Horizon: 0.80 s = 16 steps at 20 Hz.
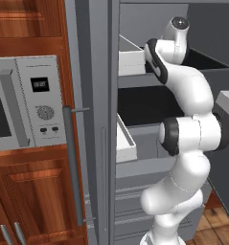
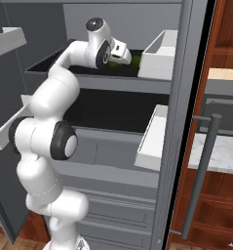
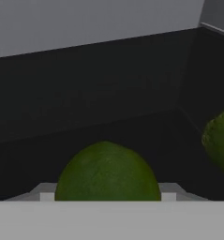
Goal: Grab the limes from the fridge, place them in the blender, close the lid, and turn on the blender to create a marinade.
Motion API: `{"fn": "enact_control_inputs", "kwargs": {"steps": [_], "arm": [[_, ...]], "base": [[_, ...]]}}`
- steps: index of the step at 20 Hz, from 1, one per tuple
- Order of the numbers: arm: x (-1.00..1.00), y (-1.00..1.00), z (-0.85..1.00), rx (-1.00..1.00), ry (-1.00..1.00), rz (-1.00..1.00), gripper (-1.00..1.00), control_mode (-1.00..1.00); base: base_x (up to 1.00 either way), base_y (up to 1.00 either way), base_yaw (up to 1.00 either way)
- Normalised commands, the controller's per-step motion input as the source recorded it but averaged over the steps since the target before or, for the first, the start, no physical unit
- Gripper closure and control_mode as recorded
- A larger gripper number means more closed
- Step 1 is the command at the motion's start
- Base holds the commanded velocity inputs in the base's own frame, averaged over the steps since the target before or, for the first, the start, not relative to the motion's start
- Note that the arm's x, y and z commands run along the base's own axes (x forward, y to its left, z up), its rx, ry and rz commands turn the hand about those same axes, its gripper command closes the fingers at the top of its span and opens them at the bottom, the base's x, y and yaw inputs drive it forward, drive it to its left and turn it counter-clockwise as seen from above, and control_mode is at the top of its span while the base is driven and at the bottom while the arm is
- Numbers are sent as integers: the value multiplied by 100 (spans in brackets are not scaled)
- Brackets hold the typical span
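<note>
two limes lie before us on the black shelf (image 3: 108, 93) of the open fridge (image 2: 179, 122): one lime (image 3: 107, 171) right ahead of the gripper (image 2: 124, 57) between its fingers, the second lime (image 3: 220, 138) off to one side. both are round, so we see no long axis or pointing end. we cannot tell how wide the jaws stand or whether they grip the near lime; grey walls, white bins (image 2: 159, 53) and wood cabinets (image 1: 34, 28) surround us.

Two limes sat on the black fridge shelf: one lime (image 3: 107, 171) at six o'clock in the hand view, a second lime (image 3: 220, 138) at three o'clock. Two white bins (image 2: 159, 53) (image 2: 152, 141) hung at the fridge side. One microwave (image 1: 27, 103) stood at nine o'clock.
</note>
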Motion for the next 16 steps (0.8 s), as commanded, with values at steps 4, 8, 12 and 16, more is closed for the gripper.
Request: {"fn": "enact_control_inputs", "kwargs": {"steps": [4, 8, 12, 16], "arm": [[-69, 0, -10, 0, -21, 1, 100, -100], [-99, 0, 0, 0, -47, 4, 100, -100], [-100, -2, 11, 4, -52, 2, 100, -100], [-100, -4, 39, 6, -20, 0, 100, -100]], "base": [[0, 0, 0], [0, 0, 0], [0, 0, 0], [0, 0, 0]]}}
